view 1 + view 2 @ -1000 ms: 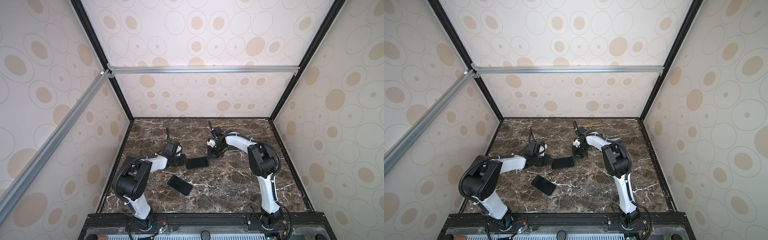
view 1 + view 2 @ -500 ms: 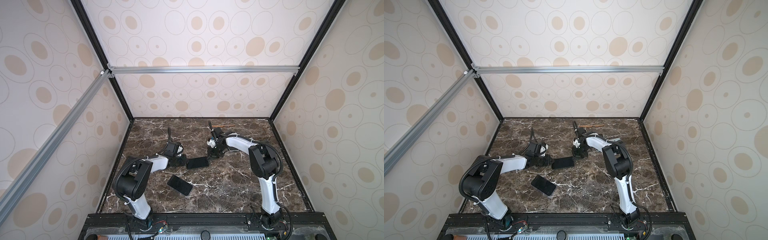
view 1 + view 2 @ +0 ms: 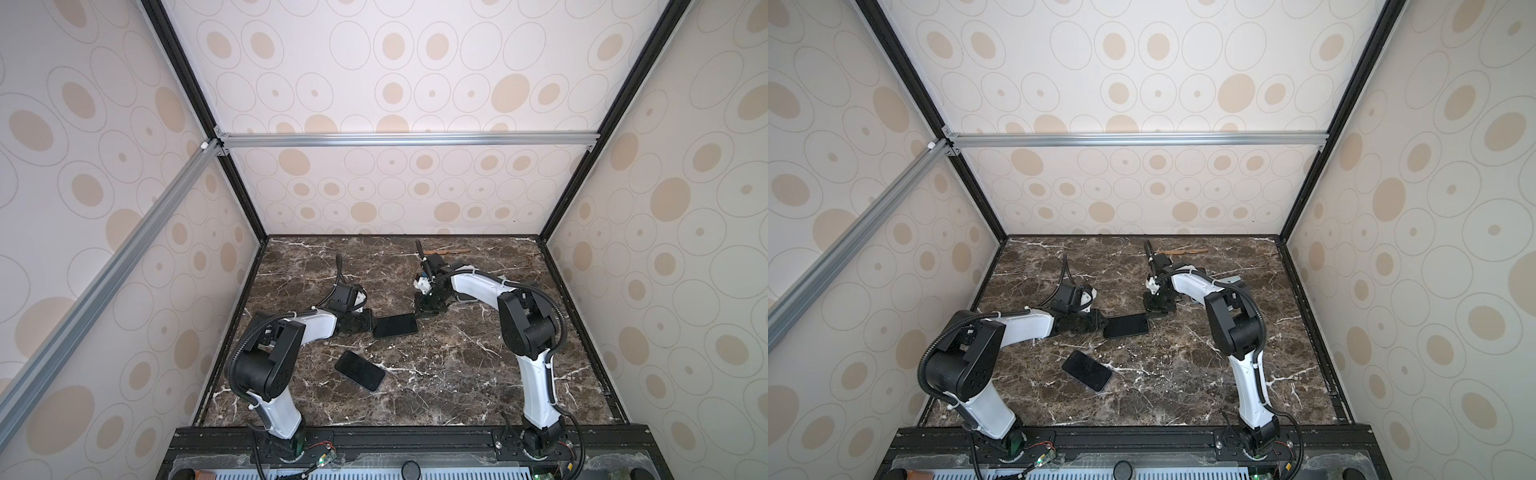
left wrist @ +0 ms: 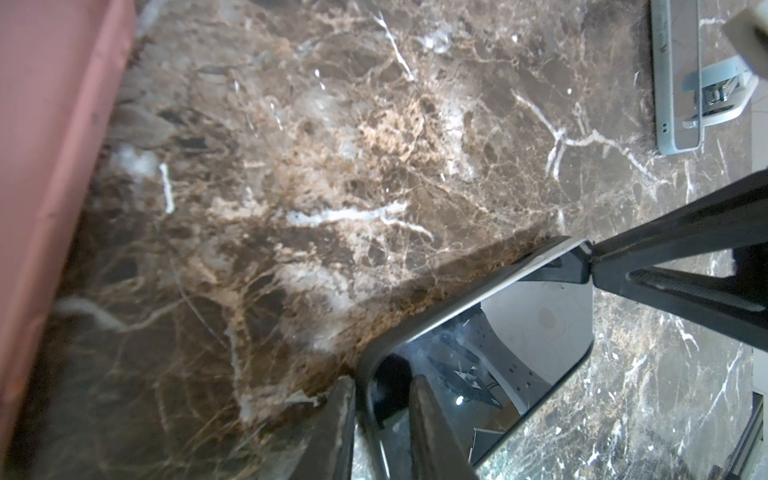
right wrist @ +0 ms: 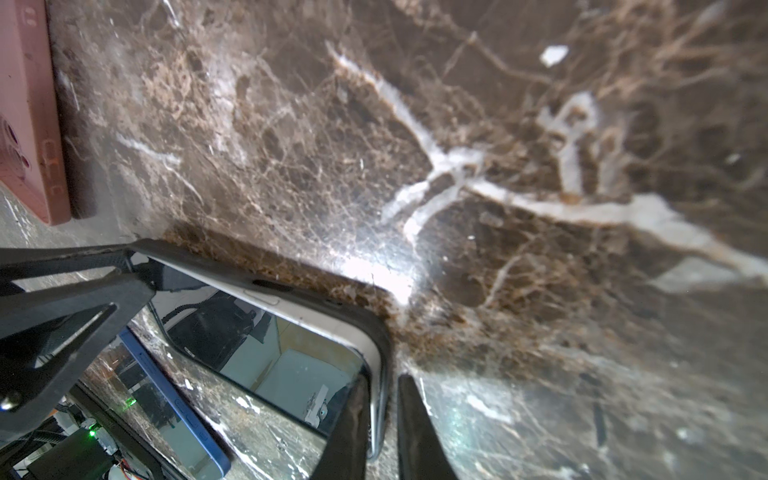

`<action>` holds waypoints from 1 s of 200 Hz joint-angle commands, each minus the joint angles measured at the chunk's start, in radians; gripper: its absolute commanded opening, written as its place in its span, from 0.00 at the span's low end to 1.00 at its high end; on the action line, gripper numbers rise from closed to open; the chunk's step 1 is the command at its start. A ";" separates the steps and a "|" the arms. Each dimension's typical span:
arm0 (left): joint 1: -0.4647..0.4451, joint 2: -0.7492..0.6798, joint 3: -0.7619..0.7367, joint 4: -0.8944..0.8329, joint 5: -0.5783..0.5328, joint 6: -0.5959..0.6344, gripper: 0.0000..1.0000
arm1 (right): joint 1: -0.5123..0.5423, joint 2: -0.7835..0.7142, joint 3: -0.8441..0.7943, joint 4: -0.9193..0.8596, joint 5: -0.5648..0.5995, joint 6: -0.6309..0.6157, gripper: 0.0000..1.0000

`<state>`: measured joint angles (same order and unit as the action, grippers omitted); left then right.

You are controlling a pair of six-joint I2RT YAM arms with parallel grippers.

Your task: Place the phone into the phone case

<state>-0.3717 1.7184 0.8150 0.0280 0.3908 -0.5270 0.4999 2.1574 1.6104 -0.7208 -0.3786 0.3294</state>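
The phone (image 3: pixel 395 326) is held near the middle of the brown stone worktop (image 3: pixel 457 374), between the two arms. It is seen sitting in the black phone case (image 5: pixel 316 298), but a pale strip of its side is shown above the rim along one long edge. The left pincer (image 4: pixel 380 386) is clamped on one end of the case, and the right pincer (image 5: pixel 382 380) on the far end. Another phone (image 3: pixel 1086 370), blue-edged, is laid flat nearer the front.

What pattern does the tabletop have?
The tabletop is dark brown marble with white veins, clearest in the left wrist view.
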 commanded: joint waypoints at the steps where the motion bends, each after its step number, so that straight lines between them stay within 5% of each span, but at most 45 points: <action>1: -0.006 0.014 0.022 -0.040 -0.027 0.027 0.24 | 0.011 0.063 -0.050 -0.009 0.107 -0.016 0.15; 200: -0.006 0.010 0.029 -0.041 -0.034 0.024 0.22 | 0.126 0.177 -0.188 0.009 0.198 0.018 0.12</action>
<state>-0.3721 1.7241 0.8238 0.0204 0.3851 -0.5255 0.5686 2.1418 1.5536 -0.6575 -0.2531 0.3214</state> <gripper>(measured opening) 0.222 0.122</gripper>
